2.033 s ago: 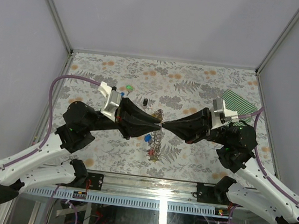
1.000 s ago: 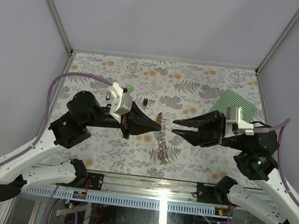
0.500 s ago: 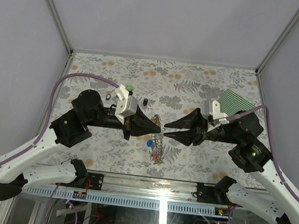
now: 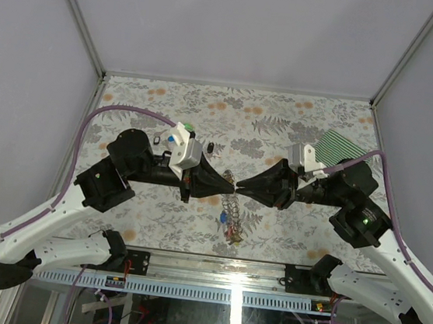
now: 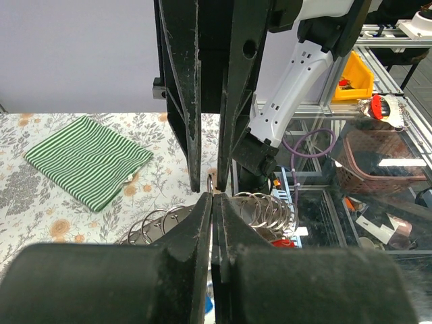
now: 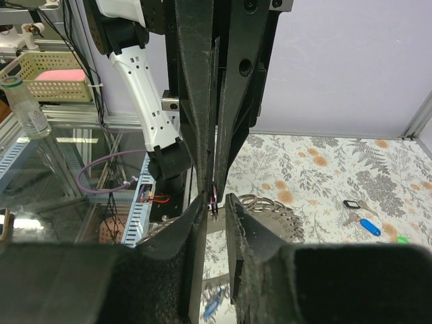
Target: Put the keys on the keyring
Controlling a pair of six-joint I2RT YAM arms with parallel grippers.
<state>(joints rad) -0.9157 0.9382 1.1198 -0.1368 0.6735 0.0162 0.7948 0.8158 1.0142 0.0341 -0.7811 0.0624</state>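
The keyring [image 4: 232, 207] is a flat dark grey band carrying several small wire loops; it hangs down from my two gripper tips at mid-table. My left gripper [image 4: 232, 186] is shut on its top edge [image 5: 211, 196]. Facing it tip to tip is my right gripper [image 4: 240, 188], whose jaws stand a narrow gap apart around a thin loop [image 6: 214, 198] without pinching it. From the keyring dangle a blue key [image 4: 224, 218] and red and yellow keys [image 4: 233, 238]. A black key [image 4: 211, 147], a blue key [image 6: 368, 226] and a green key [image 4: 188, 127] lie on the table.
A green striped cloth [image 4: 343, 149] lies folded at the far right of the flowered tabletop [image 4: 284, 115]. Grey walls with metal posts close in the left, right and back. Both arms reach inward from the near edge.
My right gripper has swung in from the right to meet the left tip, and its jaws have narrowed. The left arm edged slightly right; the hanging keyring swayed.
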